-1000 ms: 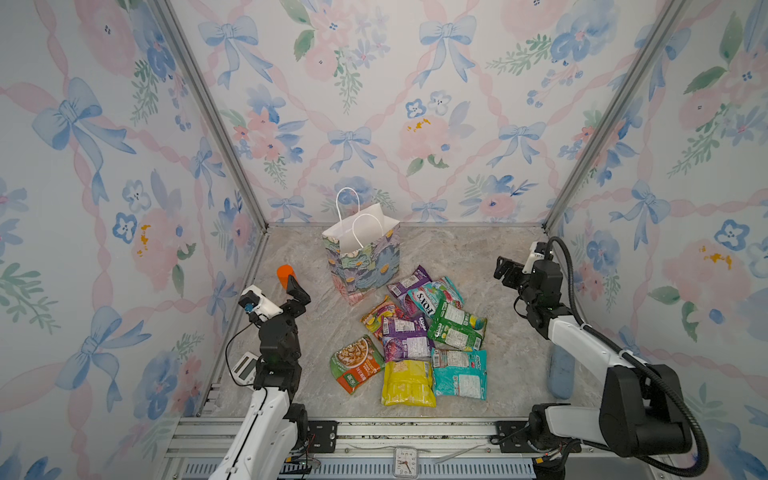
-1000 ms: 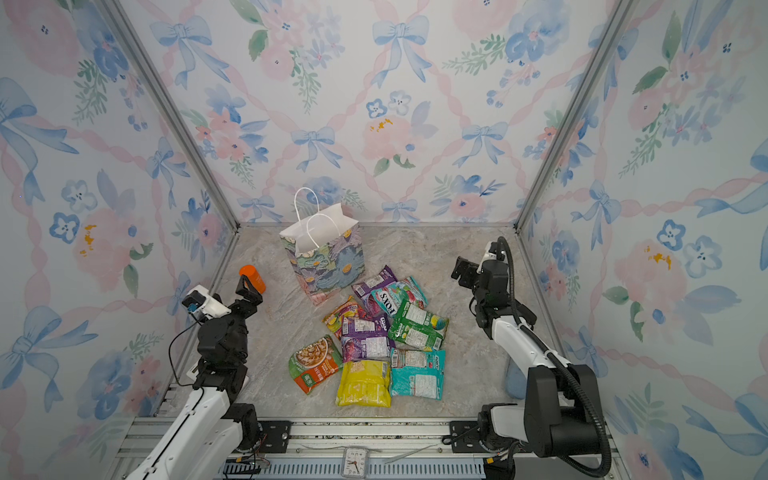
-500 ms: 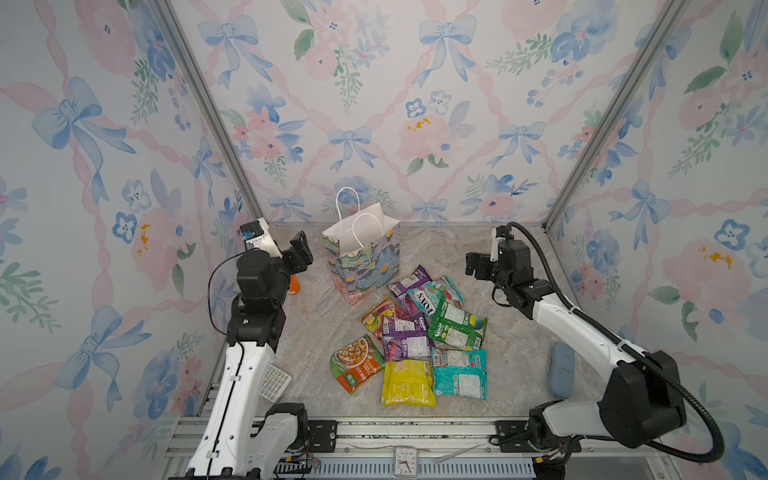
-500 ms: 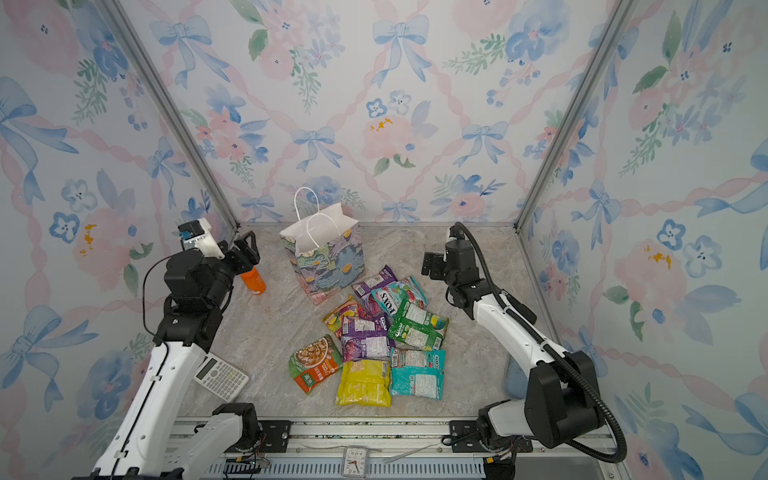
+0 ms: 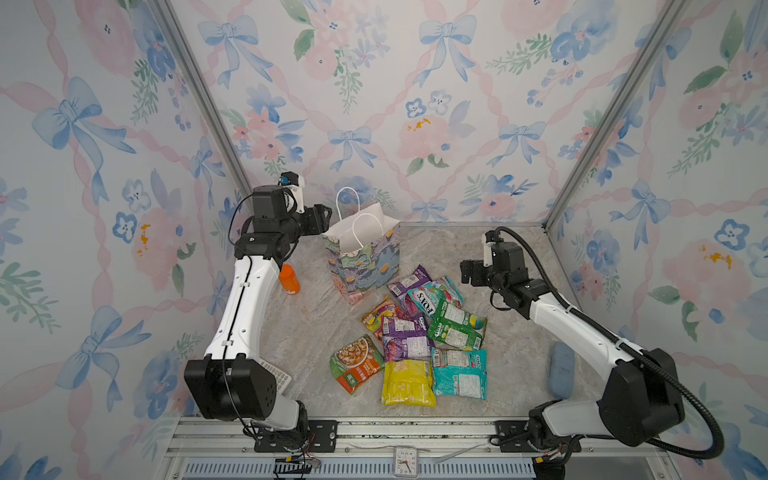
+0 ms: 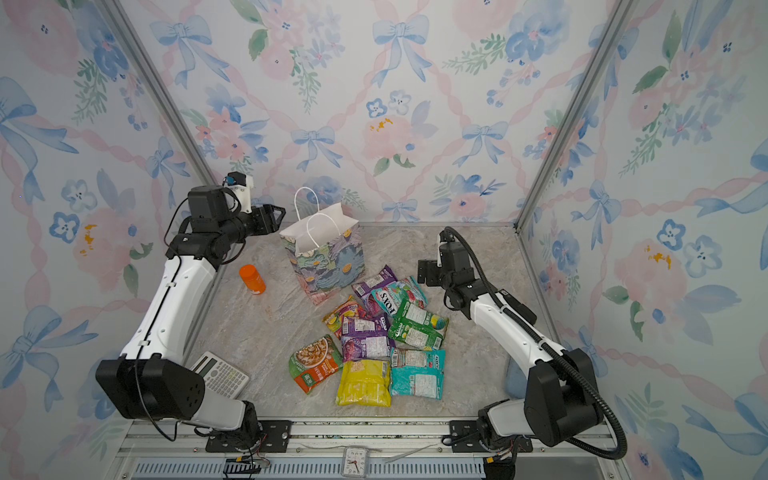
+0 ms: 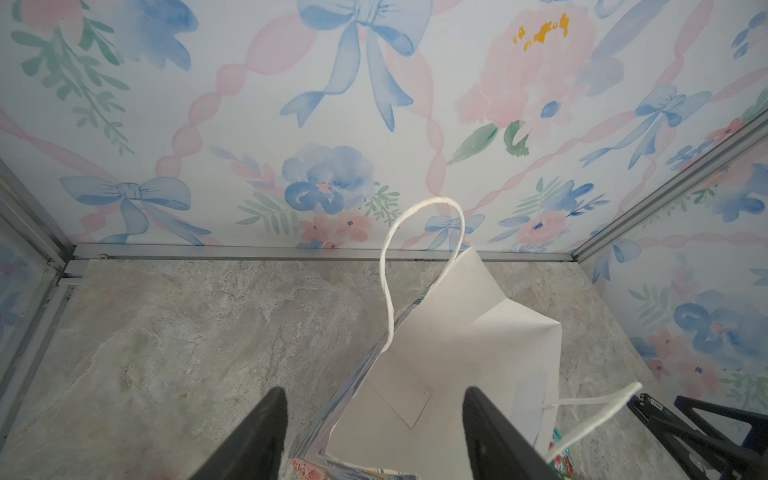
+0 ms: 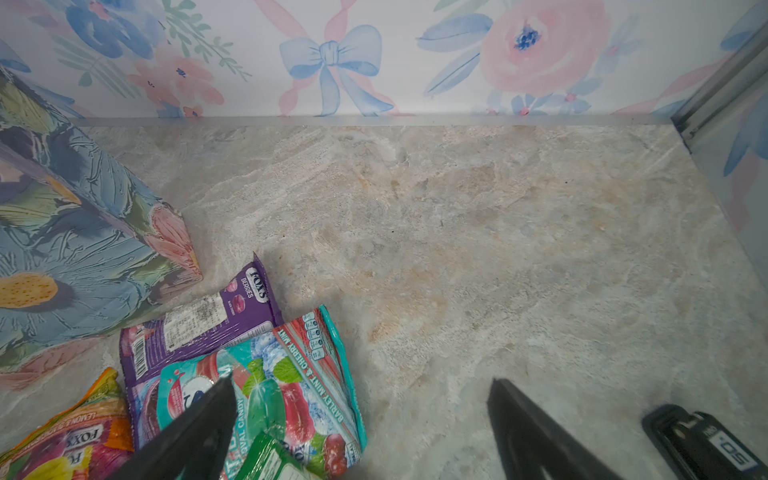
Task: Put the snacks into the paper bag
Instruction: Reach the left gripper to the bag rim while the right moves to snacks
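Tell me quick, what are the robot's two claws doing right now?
Left gripper: open, at the paper bag's rim, holding nothing.
Right gripper: open, empty, by the snacks.

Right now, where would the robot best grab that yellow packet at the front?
Probably its near edge, coming straight down from above: the yellow packet lies flat, with the teal packet and noodle packet crowding its sides, while bare table fronts that edge.

Floral, bow-patterned walls (image 5: 374, 104) enclose a beige marbled floor (image 5: 436, 245), with aluminium corner posts (image 5: 203, 95).
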You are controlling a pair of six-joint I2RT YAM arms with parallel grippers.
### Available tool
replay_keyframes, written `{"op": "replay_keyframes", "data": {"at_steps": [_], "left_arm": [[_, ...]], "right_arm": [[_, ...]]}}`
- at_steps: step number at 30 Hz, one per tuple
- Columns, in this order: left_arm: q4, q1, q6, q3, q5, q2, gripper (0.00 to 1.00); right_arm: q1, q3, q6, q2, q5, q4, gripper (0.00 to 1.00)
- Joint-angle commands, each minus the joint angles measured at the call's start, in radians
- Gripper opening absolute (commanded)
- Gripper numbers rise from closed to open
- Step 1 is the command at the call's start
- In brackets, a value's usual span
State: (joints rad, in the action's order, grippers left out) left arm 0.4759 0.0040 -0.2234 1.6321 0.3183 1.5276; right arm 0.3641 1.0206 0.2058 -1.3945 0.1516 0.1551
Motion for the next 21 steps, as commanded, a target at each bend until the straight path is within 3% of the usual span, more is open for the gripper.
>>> {"op": "replay_keyframes", "data": {"at_steps": [1, 7, 17, 21], "left_arm": [[0.148, -0.025, 0.095, 0.110, -0.039, 0.084, 0.64], [0.246, -0.084, 0.156, 0.239, -0.100, 0.208, 0.55], [0.280, -0.097, 0.179, 0.254, -0.182, 0.267, 0.57], [0.285, -0.101, 0.186, 0.256, -0.161, 0.276, 0.56]], "right_arm": [[0.012, 0.022, -0.015, 0.008, -0.032, 0.020, 0.97], [0.013, 0.029, -0.013, 0.005, -0.057, 0.025, 0.96], [0.017, 0.030, -0.011, 0.013, -0.065, 0.029, 0.97], [0.020, 0.029, -0.006, 0.013, -0.074, 0.023, 0.96]]}}
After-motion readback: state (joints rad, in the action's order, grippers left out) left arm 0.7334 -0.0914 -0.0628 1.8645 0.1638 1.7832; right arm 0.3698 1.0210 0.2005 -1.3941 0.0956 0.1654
